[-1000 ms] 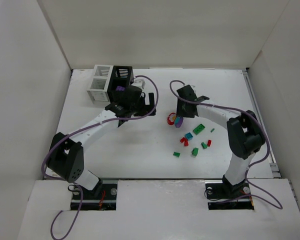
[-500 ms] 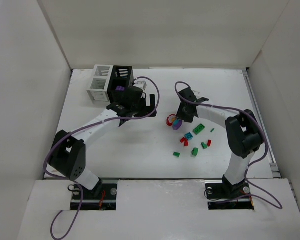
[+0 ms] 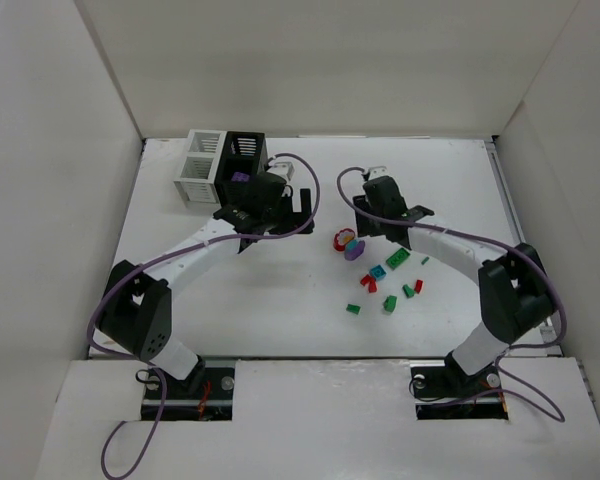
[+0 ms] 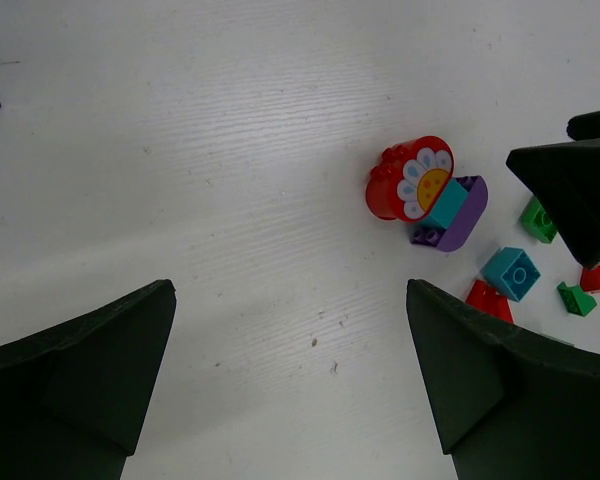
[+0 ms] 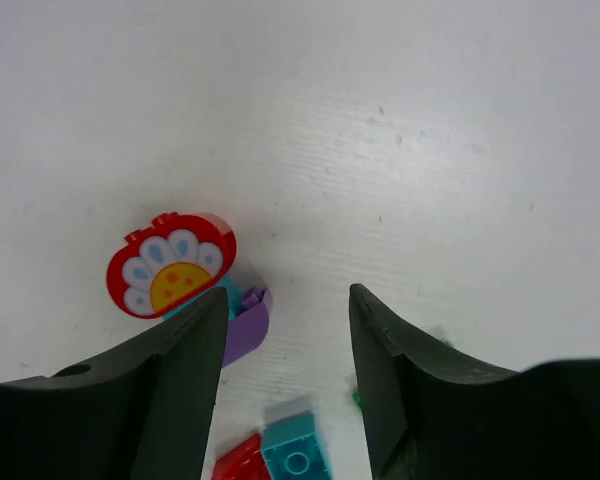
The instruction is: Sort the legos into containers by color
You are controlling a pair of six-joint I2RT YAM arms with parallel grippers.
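The white container (image 3: 202, 165) and the black container (image 3: 244, 156) stand joined at the back left, with a purple lego (image 3: 240, 177) in the black one. Loose legos lie right of centre: a red flower brick (image 3: 344, 238) (image 4: 410, 182) (image 5: 170, 264) touching a purple one (image 3: 354, 251) (image 5: 246, 326), a teal one (image 3: 378, 271) (image 4: 510, 272), reds (image 3: 368, 284) and greens (image 3: 398, 258). My left gripper (image 3: 296, 207) (image 4: 290, 340) is open and empty beside the black container. My right gripper (image 3: 372, 222) (image 5: 285, 320) is open and empty, just right of the flower brick.
White walls close in the table on the left, back and right. Purple cables loop off both wrists. The right gripper's dark finger (image 4: 578, 190) shows at the right edge of the left wrist view, above the loose bricks.
My right gripper dipped to the flower and purple bricks, then drew back from them; its elbow swung right. The bricks stay on the table. The left arm barely moved.
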